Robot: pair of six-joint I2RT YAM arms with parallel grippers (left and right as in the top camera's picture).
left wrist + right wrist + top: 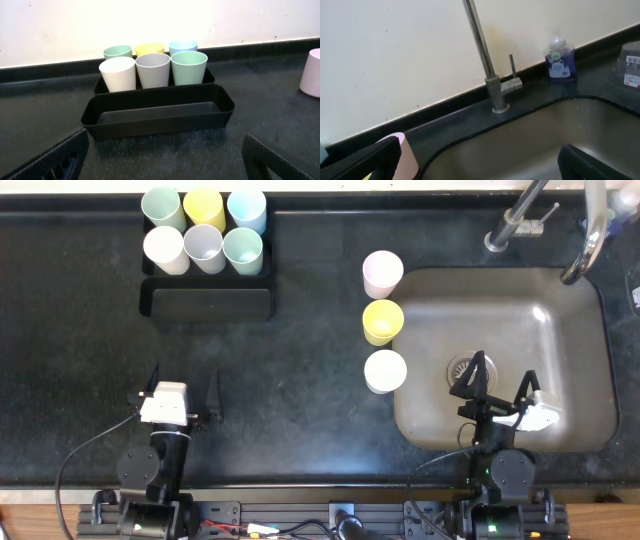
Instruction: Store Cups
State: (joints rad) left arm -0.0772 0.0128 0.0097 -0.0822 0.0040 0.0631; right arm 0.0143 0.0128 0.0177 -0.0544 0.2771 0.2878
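Now three loose cups [382, 321] stand between spread left gripper [187, 377] and spread right gripper [503, 372]

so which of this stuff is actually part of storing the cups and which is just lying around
Part of the job: pink cup, yellow cup and white cup beside the sink; empty black tray; six cups standing in the rear tray.

Just lying about: faucet; soap bottle; the sink itself.
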